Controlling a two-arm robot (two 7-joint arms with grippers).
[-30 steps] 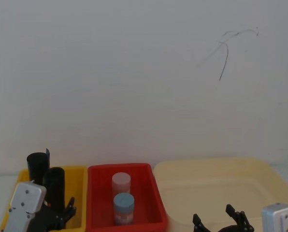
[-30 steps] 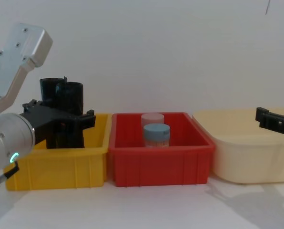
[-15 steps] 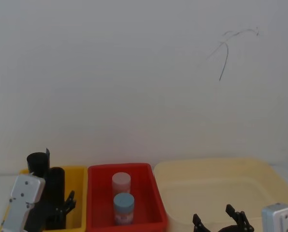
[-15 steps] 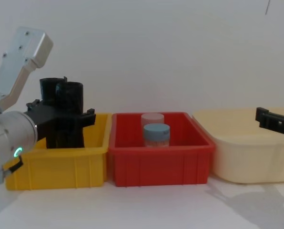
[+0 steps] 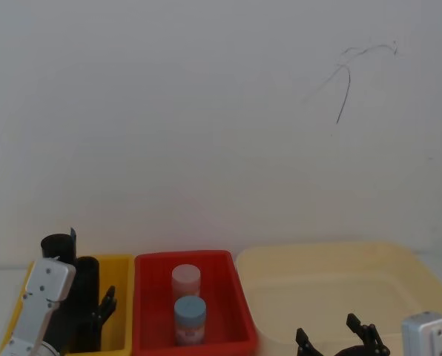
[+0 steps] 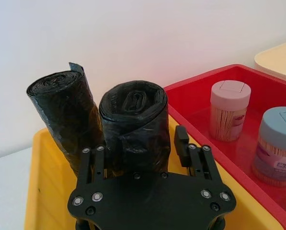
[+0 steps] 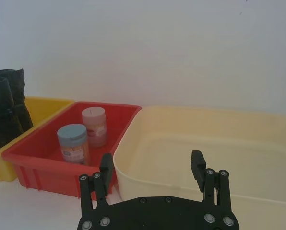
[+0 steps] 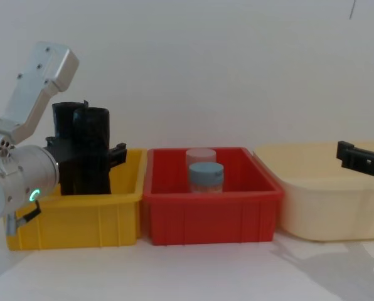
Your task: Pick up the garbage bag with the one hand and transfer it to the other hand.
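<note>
Both grippers are open. The left gripper (image 6: 136, 143) is around the bag (image 6: 133, 120) in the bin (image 8: 80, 219); the right gripper (image 7: 151, 160) holds nothing.

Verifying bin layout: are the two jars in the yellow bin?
No, the pink-capped jar and the blue-capped jar stand in the red bin.

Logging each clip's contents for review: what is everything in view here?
yellow bin: one, yellow, left
red bin: one, red, middle
cream bin: one, cream, right
garbage bag: one, black, upright in yellow bin
slimmer roll: one, black, beside it, same bin
pale-lidded jar: one, pale lid, red bin
blue-lidded jar: one, blue lid, red bin
left tool: one, black, open, straddling garbage bag
right tool: one, black, open, near cream bin
</note>
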